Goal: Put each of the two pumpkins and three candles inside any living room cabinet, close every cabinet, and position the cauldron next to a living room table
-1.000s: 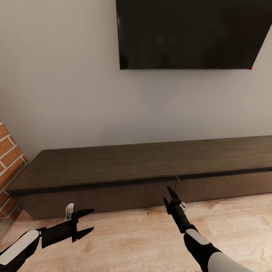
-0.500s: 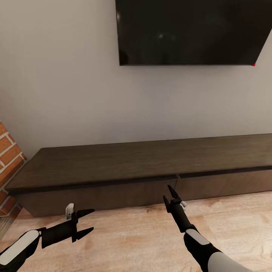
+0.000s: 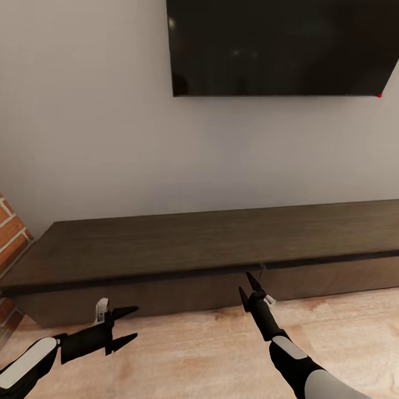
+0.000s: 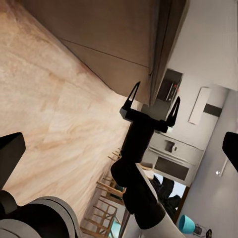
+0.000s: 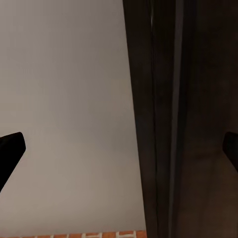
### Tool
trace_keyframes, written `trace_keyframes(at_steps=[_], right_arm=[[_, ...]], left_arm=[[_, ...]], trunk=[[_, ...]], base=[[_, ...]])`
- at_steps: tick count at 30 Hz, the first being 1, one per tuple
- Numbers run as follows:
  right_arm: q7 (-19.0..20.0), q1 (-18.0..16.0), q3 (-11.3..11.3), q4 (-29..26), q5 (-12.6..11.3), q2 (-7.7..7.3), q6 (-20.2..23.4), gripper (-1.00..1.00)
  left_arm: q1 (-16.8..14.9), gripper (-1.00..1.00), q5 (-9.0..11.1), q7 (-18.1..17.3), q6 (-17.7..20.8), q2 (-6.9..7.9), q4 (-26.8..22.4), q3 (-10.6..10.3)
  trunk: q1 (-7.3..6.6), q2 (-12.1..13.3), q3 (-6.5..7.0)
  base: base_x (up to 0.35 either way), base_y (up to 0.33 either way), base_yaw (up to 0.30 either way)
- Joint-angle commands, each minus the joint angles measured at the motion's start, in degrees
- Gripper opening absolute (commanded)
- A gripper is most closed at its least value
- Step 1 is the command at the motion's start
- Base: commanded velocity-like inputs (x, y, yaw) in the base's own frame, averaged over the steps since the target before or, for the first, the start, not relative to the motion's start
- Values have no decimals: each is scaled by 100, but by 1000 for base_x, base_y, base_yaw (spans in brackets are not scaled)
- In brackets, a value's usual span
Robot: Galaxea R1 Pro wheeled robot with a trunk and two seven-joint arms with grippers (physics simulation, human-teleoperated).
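Note:
The cabinet is a long, low dark-brown unit against the wall, with a bare flat top and its drawer fronts flush. My right gripper is open, its tips just under the top's front lip by the seam between two drawer fronts. The left wrist view looks across at that right gripper in front of the cabinet. My left gripper is open and empty, low over the floor and short of the cabinet. In the right wrist view the cabinet's front edge is very close. The pumpkins, candles, cauldron and table are out of view.
A black television hangs on the grey wall above the cabinet. A red brick wall meets the cabinet's left end. Light wood floor runs in front. A kitchen and wooden chairs lie far behind.
The whole picture has shifted a little, so the camera has moved: the cabinet and brick wall sit further left. Both grippers keep their pose and stay open.

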Motion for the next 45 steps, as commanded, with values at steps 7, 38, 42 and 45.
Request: trace_keyframes(at_steps=[7,38,42,45], right_arm=[[18,-4,27,4,-61,-3,47,100],[174,-4,44,4,-16,-11,29,100],[300,-4,65,4,-10,-15,28,100],[328,-4,82,4,-7,-18,28,100]], left_arm=[[-5,100,-47,-45,4,-8,5,133],[-4,100,-55,-45,-2,-28,-3,154],[-4,100,-55,-45,-2,-29,-3,153],[-5,100,-55,-45,-2,-29,-3,152]], trunk=[[-1,-2,-5],[51,-29,-448],[53,-30,-470],[53,-30,-470]], base=[[147,-2,0],[12,0,0],[0,0,0],[0,0,0]])
